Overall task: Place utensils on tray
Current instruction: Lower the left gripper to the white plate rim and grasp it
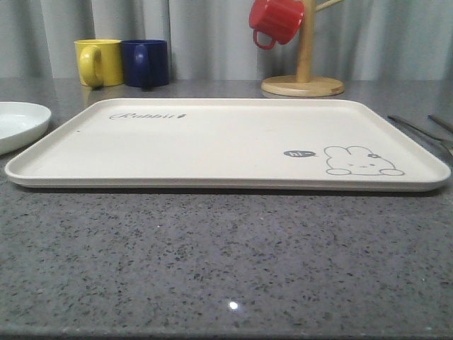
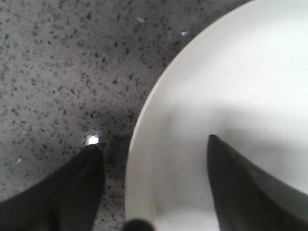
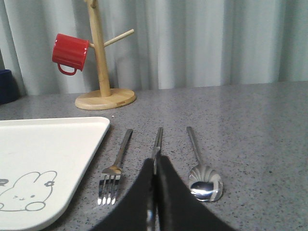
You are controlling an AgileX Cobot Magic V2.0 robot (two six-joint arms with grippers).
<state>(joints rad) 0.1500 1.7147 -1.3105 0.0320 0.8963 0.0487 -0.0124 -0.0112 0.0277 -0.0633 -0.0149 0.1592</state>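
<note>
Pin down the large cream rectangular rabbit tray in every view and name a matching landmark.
Front view: the tray spans the counter's middle.
Left wrist view: the open left gripper hangs over a round white plate, the tray's left neighbour in front view.
Right wrist view: the tray's corner lies beside a silver four-tined fork.
Shared landmark: the wooden mug tree holding a red mug.

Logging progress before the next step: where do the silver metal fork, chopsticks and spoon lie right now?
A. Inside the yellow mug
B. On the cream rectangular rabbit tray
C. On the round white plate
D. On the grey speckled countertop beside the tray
D. In the right wrist view the silver four-tined fork, slim chopsticks and oval-bowled spoon lie side by side on the grey speckled countertop, off the cream rabbit tray.
</note>
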